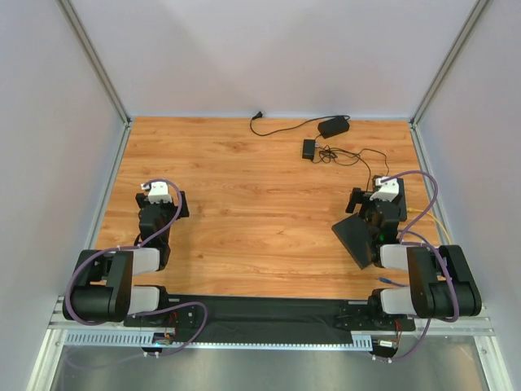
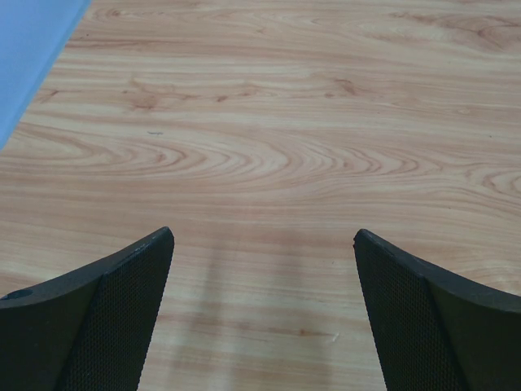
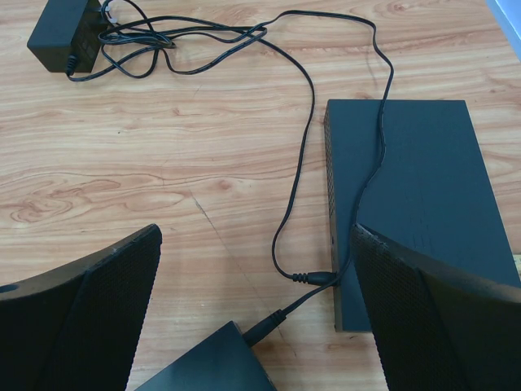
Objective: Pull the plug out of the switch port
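Observation:
The switch (image 3: 415,187) is a flat black oblong box lying at the right of the right wrist view, with a row of small openings along its left long edge. A black barrel plug (image 3: 316,278) sits in that edge near the near end, and its thin cable (image 3: 305,163) loops away to the far side. My right gripper (image 3: 256,230) is open and empty above the table. The plug lies between its fingers, close to the right finger (image 3: 440,318), which covers the switch's near corner. My left gripper (image 2: 262,234) is open and empty over bare wood, far off at the left.
A squarer black slab (image 3: 207,362) lies just below the right gripper with its own cable plug (image 3: 267,324), and it also shows in the top view (image 1: 356,240). A power adapter (image 3: 61,32) and tangled cables (image 3: 187,37) lie beyond. Another adapter (image 1: 334,126) lies by the back wall.

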